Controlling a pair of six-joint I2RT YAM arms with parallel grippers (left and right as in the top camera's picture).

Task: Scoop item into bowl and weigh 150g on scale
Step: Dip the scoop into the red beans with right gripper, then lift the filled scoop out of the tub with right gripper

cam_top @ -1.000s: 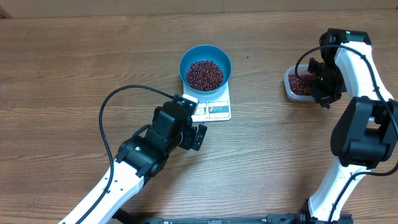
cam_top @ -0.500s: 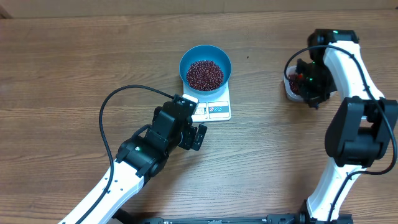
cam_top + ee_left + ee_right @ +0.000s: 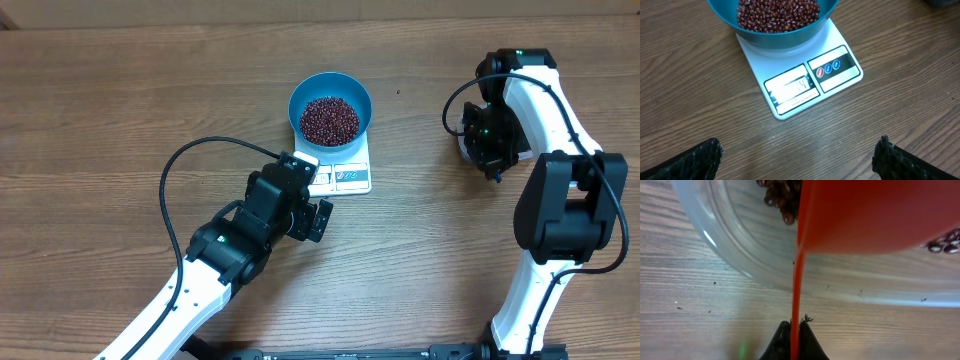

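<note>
The blue bowl [image 3: 296,103], well filled with small dark maroon beans [image 3: 330,119], was seated on the scale [image 3: 345,177]. Well right of the scale, the right jaws were clamped on a red scoop's [image 3: 875,215] thin handle, which ran straight out from them over the clear container [image 3: 740,245]. The left jaws, near the scale's display edge, were spread wide and empty.

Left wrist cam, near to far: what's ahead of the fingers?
Left fingers, spread wide → bare wood tabletop → scale, display edge nearest → blue bowl on the scale's far part, holding the beans.
</note>
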